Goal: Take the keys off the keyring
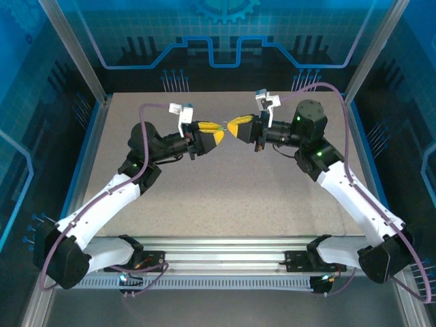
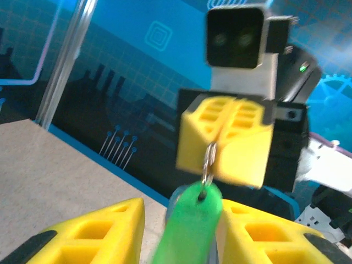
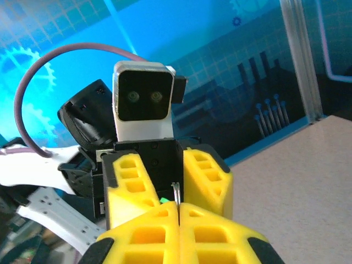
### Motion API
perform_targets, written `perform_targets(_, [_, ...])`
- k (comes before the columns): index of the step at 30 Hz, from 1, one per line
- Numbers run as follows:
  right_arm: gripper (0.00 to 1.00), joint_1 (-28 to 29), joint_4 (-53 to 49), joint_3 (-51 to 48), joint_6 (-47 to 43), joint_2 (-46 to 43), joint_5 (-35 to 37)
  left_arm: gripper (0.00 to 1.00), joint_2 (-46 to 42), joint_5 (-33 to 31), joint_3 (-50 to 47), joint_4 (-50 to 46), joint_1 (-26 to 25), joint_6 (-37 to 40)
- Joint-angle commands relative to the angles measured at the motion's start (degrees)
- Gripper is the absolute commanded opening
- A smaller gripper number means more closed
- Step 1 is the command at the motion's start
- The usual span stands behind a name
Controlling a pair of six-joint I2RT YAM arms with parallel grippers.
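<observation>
1. The desk (image 1: 225,204) is a grey speckled slab inside a blue-walled enclosure. The two end effectors meet in the air above its far middle, well clear of its surface.
2. The left arm (image 1: 102,204) reaches up from the near left corner and the right arm (image 1: 354,194) from the near right. They point at each other, tips almost nose to nose.
3. The right end effector (image 2: 224,137) has its yellow fingers pressed flat together with no gap. It pinches the key at the seam between the tips.
4. The left end effector (image 3: 168,173) stands partly open, its two yellow fingers apart with a gap wider than the keyring. In its own wrist view the keyring sits in that gap, close to the finger on the right of that view. The pads are too far apart to grip it, so the left end effector has hold of nothing.
5. The keyring (image 2: 190,220) is a bright-green oblong plastic tag. It is up in mid-air between the left end effector's fingers, with its eyelet end just beside the right end effector's tips.
6. The key (image 2: 208,162) is a tiny grey metal loop. It runs from the keyring's eyelet into the right end effector's closed fingers, so the two are linked. In the right wrist view a thin sliver of it stands just above the seam of the closed tips.
</observation>
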Motion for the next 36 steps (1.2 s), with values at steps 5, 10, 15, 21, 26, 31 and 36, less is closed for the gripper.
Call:
perform_targets(5, [0.0, -0.23, -42.34, 18.22, -22.71, 5.05, 4.99, 0.39, -5.78, 0.37, 0.44, -6.5, 4.08, 2.3])
perform_targets(10, [0.0, -0.09, -56.71, 27.47, -29.36, 9.05, 7.11, 0.4, -4.66, 4.49, 4.9, -13.28, 4.47, 5.84])
perform_targets(15, [0.0, 1.0, -66.11, 34.3, -32.53, 13.42, 10.06, 0.41, -1.46, 9.57, 9.45, -19.34, 4.46, 8.37])
perform_targets(21, [0.0, 2.14, -71.44, 40.09, -34.68, 18.31, 10.42, 0.48, 1.82, 14.22, 12.41, -24.32, 4.41, 10.89])
perform_targets(26, [0.0, 4.11, -73.95, 44.13, -36.44, 21.5, 10.41, 0.49, 3.74, 15.29, 14.28, -29.4, 4.37, 14.63])
perform_targets(31, [0.0, 4.8, -74.85, 46.92, -36.92, 23.74, 9.75, 0.48, 5.5, 18.43, 15.41, -30.61, 4.29, 15.25])
perform_targets(36, [0.0, 5.16, -74.61, 47.65, -37.2, 24.37, 8.8, 0.47, 6.25, 19.23, 15.8, -31.67, 3.95, 16.13])
